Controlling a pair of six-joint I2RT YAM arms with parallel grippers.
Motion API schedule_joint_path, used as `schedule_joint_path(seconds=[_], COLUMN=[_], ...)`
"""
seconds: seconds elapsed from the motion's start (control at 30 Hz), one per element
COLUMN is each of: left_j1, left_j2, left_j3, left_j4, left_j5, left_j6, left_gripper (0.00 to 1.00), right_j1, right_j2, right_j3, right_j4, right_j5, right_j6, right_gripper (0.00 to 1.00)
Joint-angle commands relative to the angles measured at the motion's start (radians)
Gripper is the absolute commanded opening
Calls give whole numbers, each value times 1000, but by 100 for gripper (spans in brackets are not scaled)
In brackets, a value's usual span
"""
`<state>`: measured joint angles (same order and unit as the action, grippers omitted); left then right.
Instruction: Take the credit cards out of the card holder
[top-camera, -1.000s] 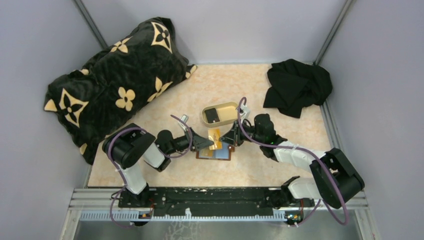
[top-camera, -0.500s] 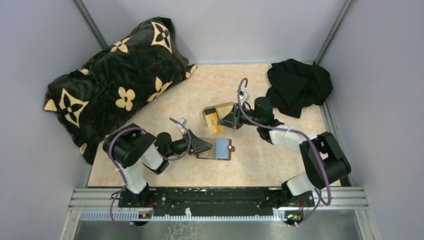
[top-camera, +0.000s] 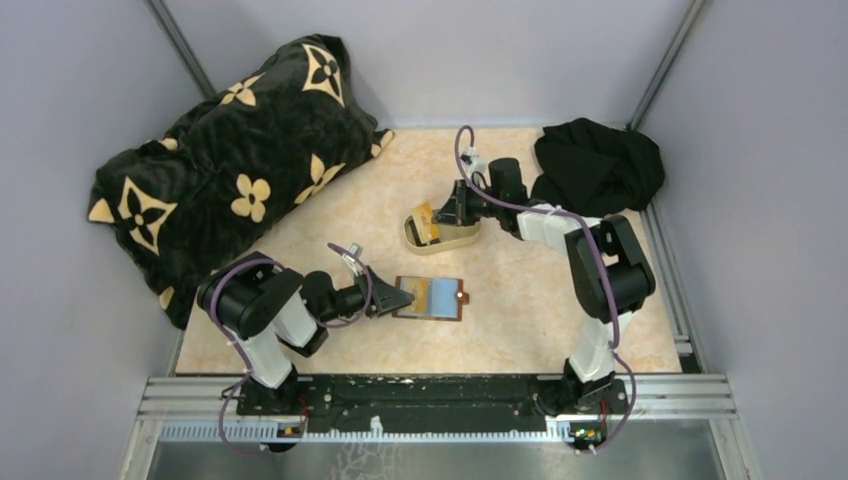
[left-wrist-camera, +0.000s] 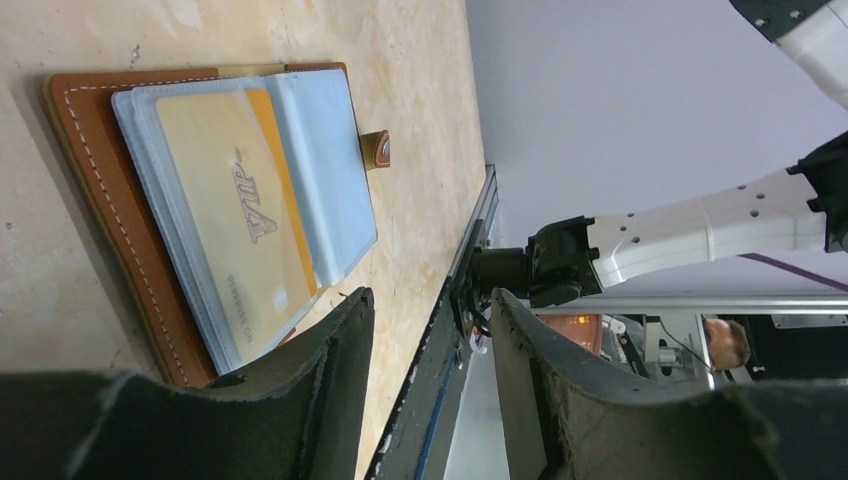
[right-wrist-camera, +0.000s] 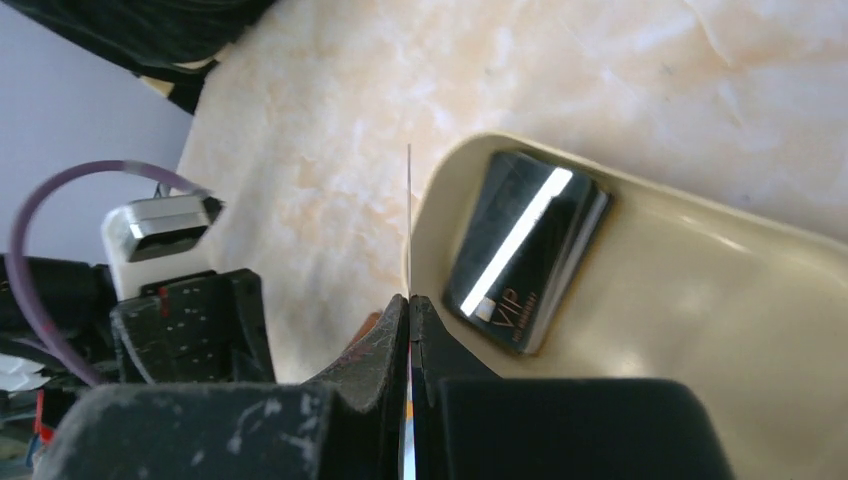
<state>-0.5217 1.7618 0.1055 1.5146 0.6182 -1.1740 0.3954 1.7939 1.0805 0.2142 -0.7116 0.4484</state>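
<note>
Clearly VIP on orange card (left-wrist-camera: 236, 212), VIP on dark card (right-wrist-camera: 524, 252)

Gripped card (right-wrist-camera: 409, 220) edge-on, its face hidden

A black cushion (top-camera: 230, 170) patterned with tan flowers (plush, slumped against the wall) fills the ten o'clock corner of the pale marbled table (top-camera: 520, 320). A crumpled black cloth (top-camera: 597, 175) lies at two o'clock. A tan oval tray (top-camera: 462, 240) sits just beyond centre toward twelve o'clock.
</note>
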Motion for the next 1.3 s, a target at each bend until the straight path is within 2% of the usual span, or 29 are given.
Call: schedule_joint_path(seconds=[0.0, 0.5, 1.27], left_j1=[5, 4, 19], left_j2=[-24, -60, 26], left_j3=[-8, -6, 13], left_j4=[275, 207, 276], left_j5=[36, 56, 78], left_j6=[30, 84, 65], left_gripper=[53, 54, 54], right_j1=[-20, -45, -51], right_j2=[61, 157, 237], right_j3=[55, 116, 126], right_j4=[-28, -9, -28], right_j5=[-12, -10, -37], right_j6=[-33, -8, -19], right_gripper=[0, 0, 0])
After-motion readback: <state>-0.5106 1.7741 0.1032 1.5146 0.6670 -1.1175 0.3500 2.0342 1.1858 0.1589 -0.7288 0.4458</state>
